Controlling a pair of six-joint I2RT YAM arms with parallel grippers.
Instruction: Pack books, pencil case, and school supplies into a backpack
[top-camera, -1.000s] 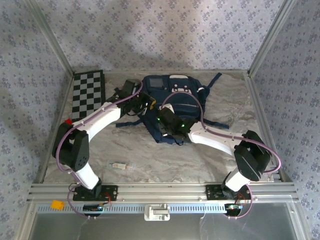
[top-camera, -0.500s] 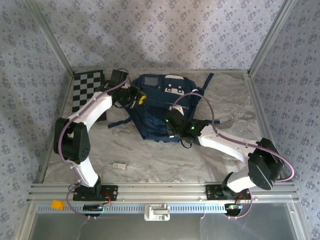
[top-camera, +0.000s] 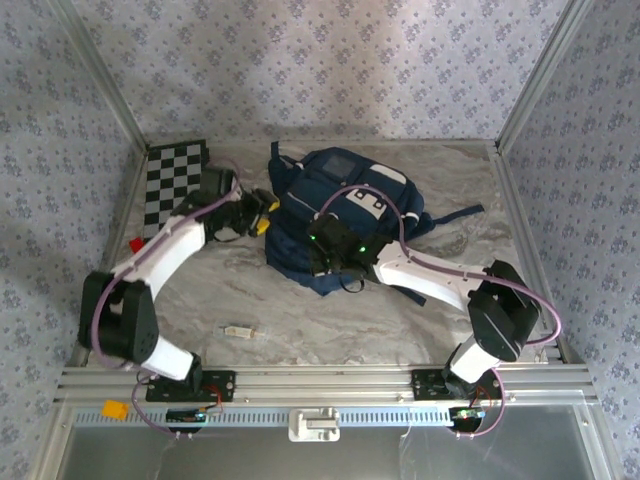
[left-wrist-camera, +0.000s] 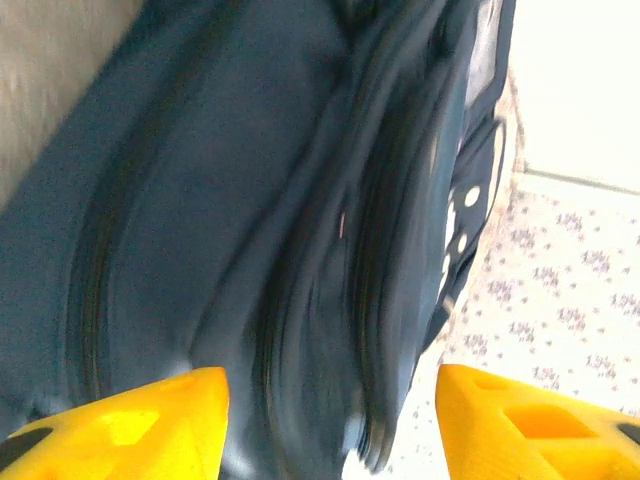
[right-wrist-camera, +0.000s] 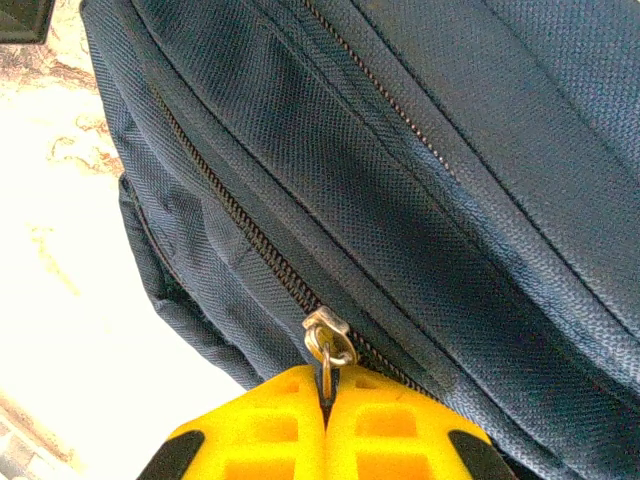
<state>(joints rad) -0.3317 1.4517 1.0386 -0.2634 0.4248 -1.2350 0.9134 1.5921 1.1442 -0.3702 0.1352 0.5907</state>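
Swung round since half a second ago, the large navy-blue fabric backpack (top-camera: 340, 215) sits centrally on the marbled worktop (top-camera: 330, 335). Right fingers (right-wrist-camera: 280, 425) clench its metal zipper pull (right-wrist-camera: 328, 345); left fingers (left-wrist-camera: 140, 420) gape beside it. Zipper work seems underway; next, a steady pull along the track.

The top view looks steeply down from high behind the near edge of the desk (top-camera: 300, 310), taking in the whole backpack (top-camera: 300, 215). Both wrist views sit close against that backpack: left along its blurred side, right onto its zipper pull (right-wrist-camera: 328, 345). All three share it.
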